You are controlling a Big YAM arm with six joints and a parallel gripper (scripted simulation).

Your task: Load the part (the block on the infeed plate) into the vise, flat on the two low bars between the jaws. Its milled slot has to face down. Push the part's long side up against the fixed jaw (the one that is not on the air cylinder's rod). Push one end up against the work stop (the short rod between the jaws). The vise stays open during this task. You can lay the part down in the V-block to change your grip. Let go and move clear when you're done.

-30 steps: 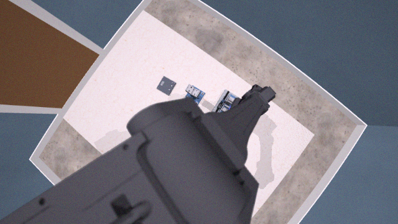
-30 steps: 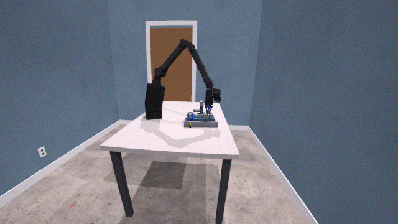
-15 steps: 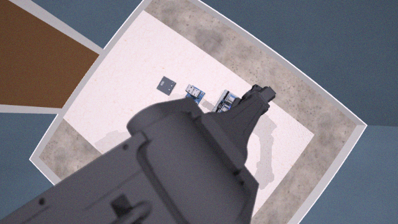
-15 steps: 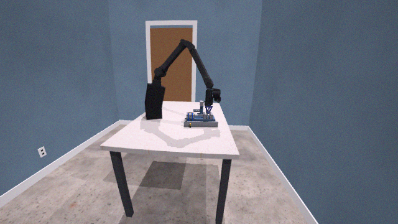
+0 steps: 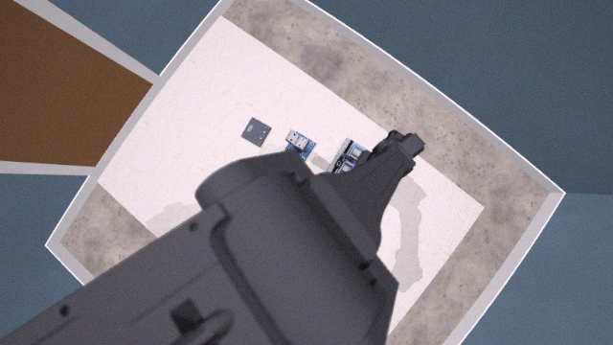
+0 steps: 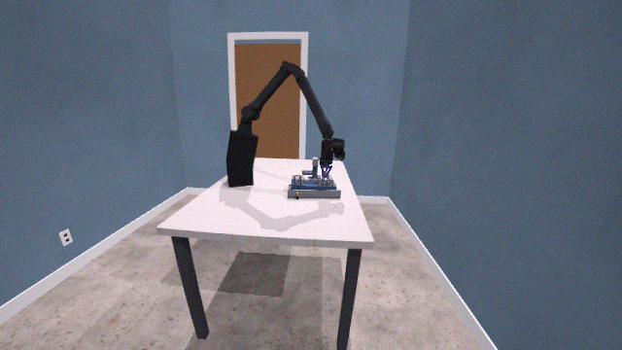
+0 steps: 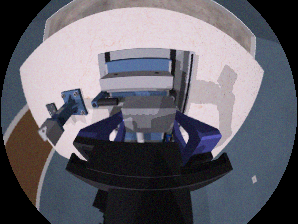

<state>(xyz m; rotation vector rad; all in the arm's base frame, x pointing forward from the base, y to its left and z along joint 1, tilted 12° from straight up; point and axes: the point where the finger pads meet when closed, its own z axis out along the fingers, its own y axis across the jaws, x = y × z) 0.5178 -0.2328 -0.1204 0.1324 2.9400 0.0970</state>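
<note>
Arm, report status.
Gripper shut on the part, over the vise. Slot side unseen. Nothing visible between part and vise; gripper hides some.

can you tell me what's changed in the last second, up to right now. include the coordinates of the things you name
Nothing visibly changed. The arm (image 5: 306, 230) (image 6: 315, 104) and its jaws (image 6: 326, 171) (image 7: 149, 120) stay over the vise (image 5: 346, 154) (image 6: 313, 186) (image 7: 137, 82), with the part (image 7: 149, 114) between the jaws in the wrist view. The infeed plate (image 5: 256, 132) also stayed put.
</note>
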